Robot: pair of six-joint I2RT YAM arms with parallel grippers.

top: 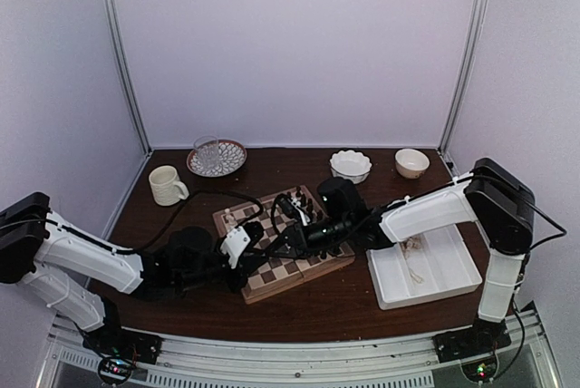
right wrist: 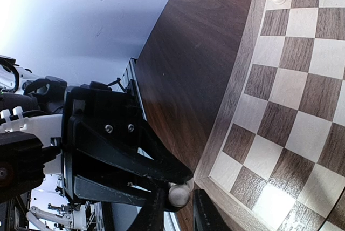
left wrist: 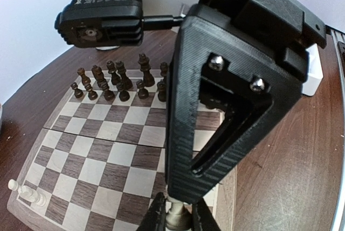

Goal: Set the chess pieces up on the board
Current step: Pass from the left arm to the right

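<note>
1. Chessboard (left wrist: 108, 155) lies flat on the desk (top: 344, 306).
2. At the board's near rim the right fingers (right wrist: 151, 217) flank a cream-white piece (left wrist: 178, 217); I cannot tell whether they press it.
3. There too, the left fingers (left wrist: 155, 217) pinch that piece.
4. Along the board's far rows stand dark brown pieces (left wrist: 116, 82).
5. On one board corner sit two more cream-white pieces (left wrist: 31, 196).

1 high rear overview plus 2 close wrist views, board (top: 281, 277) in all
</note>
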